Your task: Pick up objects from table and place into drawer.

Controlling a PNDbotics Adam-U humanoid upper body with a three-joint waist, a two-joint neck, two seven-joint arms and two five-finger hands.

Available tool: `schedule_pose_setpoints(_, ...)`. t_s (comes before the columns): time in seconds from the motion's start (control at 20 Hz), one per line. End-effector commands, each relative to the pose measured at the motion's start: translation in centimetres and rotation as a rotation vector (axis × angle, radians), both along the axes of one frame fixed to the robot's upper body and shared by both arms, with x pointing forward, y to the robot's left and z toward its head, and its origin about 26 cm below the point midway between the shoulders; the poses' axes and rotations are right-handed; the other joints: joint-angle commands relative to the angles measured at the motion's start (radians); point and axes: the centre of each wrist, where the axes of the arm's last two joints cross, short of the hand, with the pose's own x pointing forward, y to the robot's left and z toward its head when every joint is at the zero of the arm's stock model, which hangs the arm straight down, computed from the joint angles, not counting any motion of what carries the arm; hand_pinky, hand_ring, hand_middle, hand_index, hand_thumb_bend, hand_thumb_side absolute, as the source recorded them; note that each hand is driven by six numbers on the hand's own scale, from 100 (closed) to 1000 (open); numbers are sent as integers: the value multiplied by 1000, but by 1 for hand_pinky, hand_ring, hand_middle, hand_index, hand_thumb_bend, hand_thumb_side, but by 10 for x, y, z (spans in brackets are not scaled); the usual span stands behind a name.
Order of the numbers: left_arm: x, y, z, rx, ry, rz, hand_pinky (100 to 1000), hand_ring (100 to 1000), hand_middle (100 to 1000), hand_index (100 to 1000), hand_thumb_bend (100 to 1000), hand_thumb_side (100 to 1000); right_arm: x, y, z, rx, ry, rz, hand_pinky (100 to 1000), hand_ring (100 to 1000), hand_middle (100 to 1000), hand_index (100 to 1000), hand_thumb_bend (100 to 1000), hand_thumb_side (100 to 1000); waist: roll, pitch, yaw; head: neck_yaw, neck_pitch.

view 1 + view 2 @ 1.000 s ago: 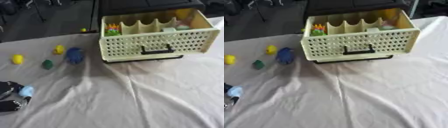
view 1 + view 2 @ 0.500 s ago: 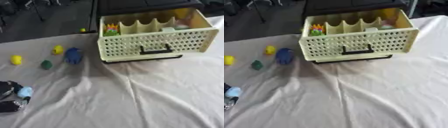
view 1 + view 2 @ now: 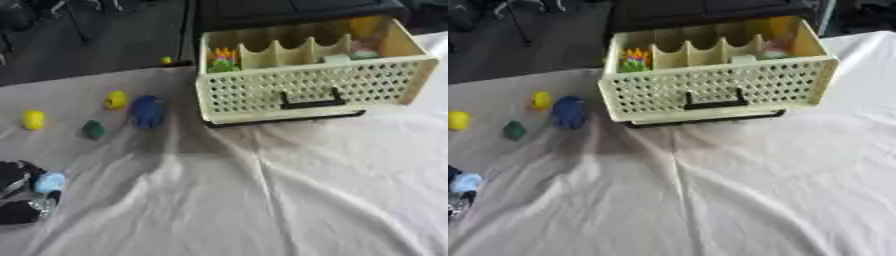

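left eye view had the left hand (image 3: 19, 192) curled round a pale blue object (image 3: 48, 182), unmoved from a second ago; nothing gained yet. drawer (image 3: 311, 90) stood open far up-right of it; right hand unseen.

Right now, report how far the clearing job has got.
Partly done. The open drawer already holds a colourful item at its left end and more at its right end. The left robot hand, at the lower left, is curled round a light blue object. Left on the cloth: a blue object, a green one and two yellow ones.
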Motion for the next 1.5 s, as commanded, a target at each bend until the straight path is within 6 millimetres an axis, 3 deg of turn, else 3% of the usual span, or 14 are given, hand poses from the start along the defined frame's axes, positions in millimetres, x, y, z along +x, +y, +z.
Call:
schedule_pose_setpoints(0.05,-5,6,22,24,-49,5,569,613,562,781,125,784,-2,-1,5,-9,-14,-2,777,755,729,809,100,937,-5,-24,4,-5,-14)
schedule_pose_setpoints(1.05,-21,-27,87,-42,-232,-135,533,585,541,771,100,683,-5,-6,4,5,-6,-1,777,755,728,810,100,939,3,-51,11,-25,-7)
schedule_pose_setpoints(1.5,-24,-62,130,-83,-312,-284,516,570,530,772,100,664,-7,-8,2,2,10,12,775,755,728,810,100,939,11,-82,0,-40,3)
